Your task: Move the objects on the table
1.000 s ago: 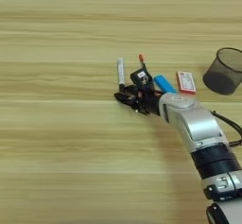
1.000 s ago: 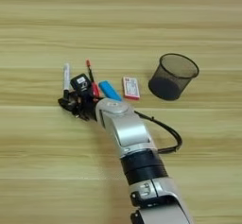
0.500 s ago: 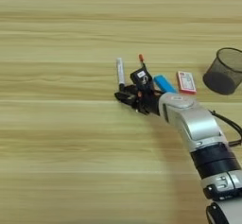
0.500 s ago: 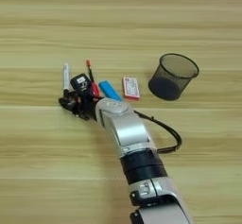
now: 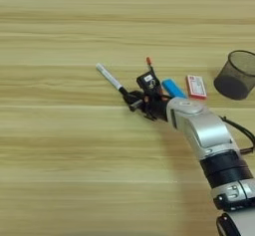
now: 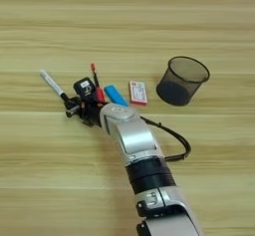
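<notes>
One slim white marker with a black cap (image 5: 110, 77) is slantwise at the light-tan wooden tabletop (image 5: 60, 150), its capped end at the black two-fingered tool (image 5: 133, 100) — clenched or not, I cannot tell — so any push should run gently along the marker's length, away from the black mesh cup (image 6: 182, 80).

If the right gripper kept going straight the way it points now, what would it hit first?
The right gripper points left and slightly up across the table. The white marker is already touching it, its black-capped end at the fingertips, so the tabletop would likely be met first.
</notes>
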Controlling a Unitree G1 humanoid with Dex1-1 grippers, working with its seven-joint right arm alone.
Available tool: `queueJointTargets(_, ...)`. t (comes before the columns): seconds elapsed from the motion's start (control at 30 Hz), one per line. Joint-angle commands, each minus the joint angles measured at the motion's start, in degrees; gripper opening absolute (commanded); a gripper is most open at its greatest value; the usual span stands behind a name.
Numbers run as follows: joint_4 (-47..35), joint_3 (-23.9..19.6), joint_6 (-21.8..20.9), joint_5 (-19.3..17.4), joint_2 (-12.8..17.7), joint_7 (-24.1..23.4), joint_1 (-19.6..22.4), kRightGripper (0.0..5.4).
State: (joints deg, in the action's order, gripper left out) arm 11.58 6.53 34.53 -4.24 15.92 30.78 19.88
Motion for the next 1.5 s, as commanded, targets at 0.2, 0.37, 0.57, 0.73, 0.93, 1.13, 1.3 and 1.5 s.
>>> queueJointTargets(0.2,-1.17,-0.95,-0.83,0.54,1.11,-1.45,2.51,0.69)
queueJointTargets(0.37,-2.35,-1.42,-0.73,0.21,1.05,-1.74,2.29,0.69)
queueJointTargets(0.57,-3.48,-3.01,-0.60,-0.48,1.11,-2.27,2.44,0.69)
queueJointTargets(0.73,-5.88,-4.94,-0.32,-1.29,1.39,-2.90,2.15,0.68)
queueJointTargets(0.93,-8.54,-7.57,0.04,-1.96,1.61,-3.90,2.13,0.68)
queueJointTargets(1.13,-9.39,-10.54,-0.62,-2.29,2.22,-5.91,2.83,0.68)
queueJointTargets(1.3,-7.19,-14.13,-1.82,-1.82,3.50,-8.77,4.25,0.68)
queueJointTargets(1.5,-1.39,-16.38,-4.57,-0.14,4.98,-13.47,6.27,0.68)
